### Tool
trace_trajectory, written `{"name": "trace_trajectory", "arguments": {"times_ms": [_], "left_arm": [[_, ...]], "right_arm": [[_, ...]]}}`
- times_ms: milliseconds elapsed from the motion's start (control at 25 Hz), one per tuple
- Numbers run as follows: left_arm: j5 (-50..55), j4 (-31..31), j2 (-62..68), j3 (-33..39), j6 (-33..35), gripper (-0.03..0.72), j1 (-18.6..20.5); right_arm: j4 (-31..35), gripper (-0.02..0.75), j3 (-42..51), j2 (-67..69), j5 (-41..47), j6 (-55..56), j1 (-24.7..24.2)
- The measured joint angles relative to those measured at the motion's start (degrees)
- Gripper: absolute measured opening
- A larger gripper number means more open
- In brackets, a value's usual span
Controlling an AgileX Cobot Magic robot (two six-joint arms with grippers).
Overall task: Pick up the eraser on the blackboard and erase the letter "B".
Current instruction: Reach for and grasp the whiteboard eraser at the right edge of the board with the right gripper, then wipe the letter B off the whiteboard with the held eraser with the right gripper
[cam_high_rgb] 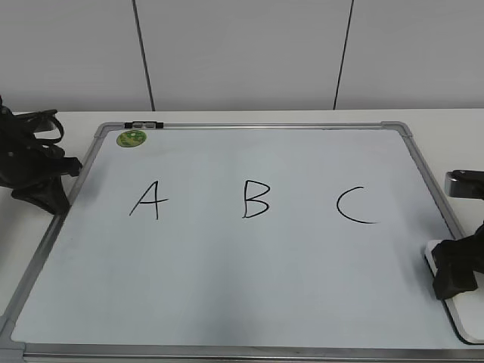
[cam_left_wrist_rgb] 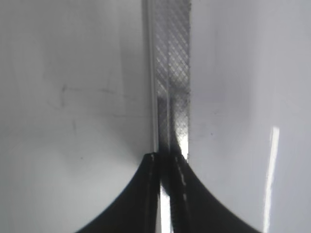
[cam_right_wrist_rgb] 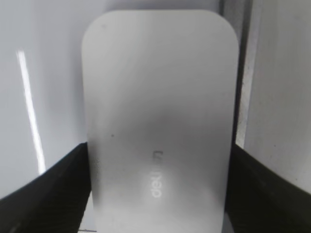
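The eraser (cam_right_wrist_rgb: 158, 121) lies flat at the blackboard's (cam_high_rgb: 249, 287) right edge near the lower right corner, mostly hidden in the exterior view by the right hand (cam_high_rgb: 454, 274), whose spread fingers (cam_right_wrist_rgb: 43, 194) stand on either side of it; whether they touch it is hard to tell. The letter "B" (cam_high_rgb: 255, 199) stands whole in mid-board, between "A" (cam_high_rgb: 149, 200) and "C" (cam_high_rgb: 354, 205). The left hand (cam_left_wrist_rgb: 167, 158), pressed together, hangs over the board's left frame; a green magnet (cam_high_rgb: 131, 138) sits near the top left corner.

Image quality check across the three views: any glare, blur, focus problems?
Exterior view: sharp, even light, letter "B" crisp. Left wrist view: soft focus, glare streak on the blackboard. Right wrist view: the eraser fills the frame, slightly blurred, lettering faint; glare streak at left.
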Motion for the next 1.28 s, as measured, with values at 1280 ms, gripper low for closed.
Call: {"name": "trace_trajectory", "arguments": {"times_ms": [1280], "left_arm": [[0.0,0.0,0.0,0.0,0.0,0.011,0.0]], "right_arm": [[-0.1,0.550,-5.4,-4.3,6.5,-0.2,0.0]]}}
